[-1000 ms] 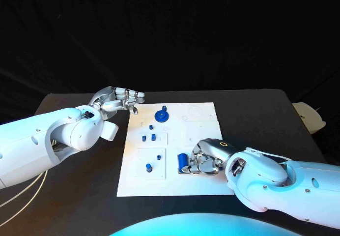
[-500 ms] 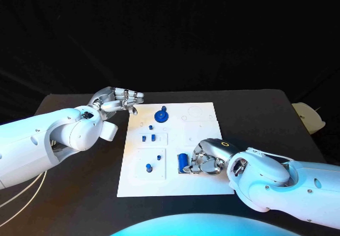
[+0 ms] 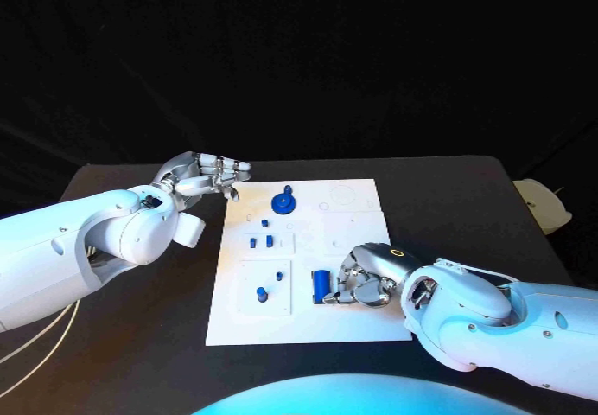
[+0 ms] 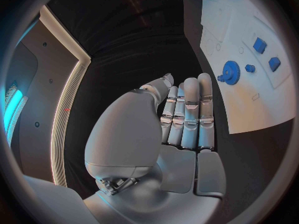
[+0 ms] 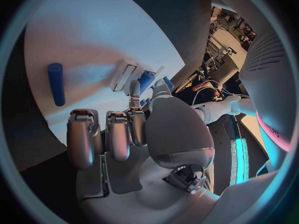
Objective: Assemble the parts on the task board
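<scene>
The white task board (image 3: pixel 355 320) lies in the middle of the black table. On it are a blue gear (image 3: pixel 285 204), several small blue pegs (image 3: pixel 261 242) and a blue cylinder (image 3: pixel 321 283) lying flat. My right hand (image 3: pixel 361 278) hovers over the board just right of the cylinder, fingers curled in and nothing held. In the right wrist view the cylinder (image 5: pixel 56 83) lies apart from the curled hand (image 5: pixel 131 129). My left hand (image 3: pixel 207 176) hovers off the board's far left corner, holding nothing. The left wrist view shows its fingers (image 4: pixel 187 114) side by side, the gear (image 4: pixel 230 73) beyond them.
Two raised white squares (image 3: pixel 267 282) on the board's left half carry the small pegs. Faint round outlines (image 3: pixel 334 206) mark the board's far right part. A pale object (image 3: pixel 546 206) lies at the table's right edge. Bare black table surrounds the board.
My right hand has crept slightly to the right, away from the cylinder. The left hand and the parts stay where they were.
</scene>
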{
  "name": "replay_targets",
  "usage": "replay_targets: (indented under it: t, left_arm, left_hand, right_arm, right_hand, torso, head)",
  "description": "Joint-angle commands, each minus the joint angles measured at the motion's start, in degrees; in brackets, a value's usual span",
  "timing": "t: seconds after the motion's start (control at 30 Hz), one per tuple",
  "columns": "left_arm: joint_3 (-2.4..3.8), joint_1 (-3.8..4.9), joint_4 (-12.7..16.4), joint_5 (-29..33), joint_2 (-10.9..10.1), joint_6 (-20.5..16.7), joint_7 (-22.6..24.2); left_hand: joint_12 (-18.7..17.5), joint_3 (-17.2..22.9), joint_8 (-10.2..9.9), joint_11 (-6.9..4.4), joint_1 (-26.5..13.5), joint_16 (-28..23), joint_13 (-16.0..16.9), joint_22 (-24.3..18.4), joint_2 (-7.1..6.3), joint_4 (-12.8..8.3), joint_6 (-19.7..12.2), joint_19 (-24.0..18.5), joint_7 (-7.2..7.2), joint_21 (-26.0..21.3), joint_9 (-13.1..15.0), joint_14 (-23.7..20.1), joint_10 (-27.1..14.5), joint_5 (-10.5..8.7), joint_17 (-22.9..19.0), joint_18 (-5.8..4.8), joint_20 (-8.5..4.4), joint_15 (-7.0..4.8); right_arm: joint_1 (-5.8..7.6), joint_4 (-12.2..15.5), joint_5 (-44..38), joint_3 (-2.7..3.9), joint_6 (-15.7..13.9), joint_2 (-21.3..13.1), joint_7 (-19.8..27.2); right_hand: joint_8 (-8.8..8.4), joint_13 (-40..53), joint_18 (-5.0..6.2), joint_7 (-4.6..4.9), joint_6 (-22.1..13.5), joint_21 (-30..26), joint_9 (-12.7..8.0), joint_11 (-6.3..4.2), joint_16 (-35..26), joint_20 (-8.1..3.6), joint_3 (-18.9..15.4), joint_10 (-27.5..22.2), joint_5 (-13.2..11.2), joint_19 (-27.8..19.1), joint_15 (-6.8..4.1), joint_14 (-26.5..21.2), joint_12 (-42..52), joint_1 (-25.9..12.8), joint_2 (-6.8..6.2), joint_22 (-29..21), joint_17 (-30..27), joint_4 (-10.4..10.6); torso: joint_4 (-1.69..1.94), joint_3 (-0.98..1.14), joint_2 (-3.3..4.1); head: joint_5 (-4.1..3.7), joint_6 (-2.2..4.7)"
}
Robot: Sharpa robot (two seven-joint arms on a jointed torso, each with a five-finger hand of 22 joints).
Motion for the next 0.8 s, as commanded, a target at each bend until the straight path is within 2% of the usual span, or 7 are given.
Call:
replay_targets:
  t: [0.03,0.1,0.23,0.33,0.47,0.57,0.8]
  left_arm:
    - [0.03,0.03,0.14,-0.4,-0.01,0.57,0.38]
    - [0.03,0.03,0.16,-0.4,-0.03,0.56,0.38]
    - [0.03,0.03,0.22,-0.4,-0.06,0.53,0.4]
    - [0.03,0.03,0.24,-0.4,-0.07,0.57,0.44]
    - [0.03,0.02,0.29,-0.4,0.03,0.74,0.56]
    - [0.02,0.02,0.36,-0.4,0.11,0.87,0.63]
    - [0.02,0.01,0.57,-0.57,0.13,0.86,0.57]
  left_hand:
    - [0.06,-0.29,0.4,-0.09,0.08,0.33,0.08,-0.09,0.32,0.07,-0.45,-0.23,-0.05,-0.39,0.06,-0.39,-0.37,0.0,-0.07,0.74,0.19,0.09]
    - [0.06,-0.29,0.4,-0.09,0.08,0.33,0.08,-0.09,0.32,0.07,-0.45,-0.23,-0.05,-0.39,0.06,-0.39,-0.37,0.0,-0.07,0.74,0.19,0.09]
    - [0.06,-0.29,0.4,-0.09,0.08,0.33,0.08,-0.09,0.32,0.07,-0.45,-0.23,-0.05,-0.39,0.06,-0.39,-0.37,0.0,-0.07,0.74,0.19,0.09]
    - [0.08,-0.29,0.41,-0.09,0.1,0.33,0.08,-0.09,0.32,0.06,-0.46,-0.23,-0.04,-0.39,0.06,-0.4,-0.4,0.0,-0.07,0.74,0.19,0.09]
    - [0.15,-0.28,0.45,-0.08,0.17,0.35,0.09,-0.09,0.34,0.04,-0.5,-0.24,-0.03,-0.4,0.05,-0.45,-0.48,-0.01,-0.08,0.74,0.19,0.1]
    - [0.15,-0.28,0.45,-0.08,0.17,0.35,0.09,-0.09,0.34,0.04,-0.5,-0.24,-0.03,-0.4,0.05,-0.45,-0.48,-0.01,-0.08,0.74,0.19,0.1]
    - [0.15,-0.28,0.45,-0.08,0.17,0.35,0.09,-0.09,0.34,0.04,-0.5,-0.24,-0.03,-0.4,0.05,-0.45,-0.48,-0.01,-0.08,0.74,0.19,0.1]
  right_arm:
    - [-0.02,0.33,-0.47,0.02,-0.94,-0.59,0.46]
    - [0.0,0.59,-0.11,0.03,-2.21,-1.33,0.49]
    - [0.66,0.91,2.62,0.09,-5.91,-3.75,0.78]
    - [2.55,0.59,5.85,0.12,-6.93,-6.26,1.03]
    - [4.03,0.6,6.54,0.11,-5.26,-9.14,1.18]
    - [4.49,0.41,5.37,0.04,-2.69,-10.73,1.03]
    - [3.41,0.1,1.75,-0.22,0.0,-12.03,0.07]
  right_hand:
    - [0.19,7.12,-0.93,-0.15,-0.14,-0.2,0.13,-0.33,0.06,-0.3,0.05,1.98,0.29,3.61,-0.33,4.93,-0.16,0.66,0.67,13.53,9.5,-0.1]
    - [0.01,6.81,-0.89,-0.04,-0.51,-0.39,0.12,-0.27,-0.02,-0.29,0.03,1.8,1.11,3.53,-0.3,4.9,-0.64,1.0,0.99,13.47,9.34,-0.18]
    - [-1.92,4.38,-0.38,1.08,-3.28,-2.93,-0.58,0.62,-0.83,0.09,0.32,0.12,3.94,2.46,0.32,4.53,-4.3,3.46,1.68,12.76,7.71,-0.73]
    - [-3.21,3.71,-0.32,1.7,-4.52,-3.27,-1.11,1.15,-0.84,0.49,0.66,-0.49,7.5,2.31,0.79,4.54,-5.39,5.64,1.96,12.67,7.76,-1.37]
    - [-3.46,3.71,-0.39,1.79,-4.51,-2.96,-1.21,1.23,-0.76,0.61,0.59,-0.51,7.91,2.44,0.88,4.59,-5.42,6.14,1.88,12.76,7.94,-1.53]
    - [-3.73,3.56,-0.38,1.92,-4.39,-2.99,-1.34,1.36,-0.77,0.75,0.15,-0.59,7.19,2.43,1.0,4.59,-5.66,6.09,1.56,12.76,7.93,-1.39]
    - [-3.78,3.31,-0.38,1.89,-4.24,-3.0,-1.37,1.36,-0.8,0.79,0.06,-0.74,7.1,2.43,1.03,4.58,-6.02,6.22,1.5,12.76,7.89,-1.41]
  torso:
    - [-0.01,0.04,-0.02]
    - [-0.04,0.05,-0.05]
    - [-0.08,0.0,-0.11]
    - [-0.17,0.02,-0.15]
    - [-0.2,-0.09,-0.17]
    - [-0.43,0.01,-0.23]
    - [-0.56,-0.06,-0.28]
  head:
    - [0.05,-0.02]
    - [0.02,0.0]
    - [-0.04,0.03]
    - [-0.23,0.08]
    - [-1.0,0.24]
    - [-1.14,0.21]
    - [-2.62,0.16]
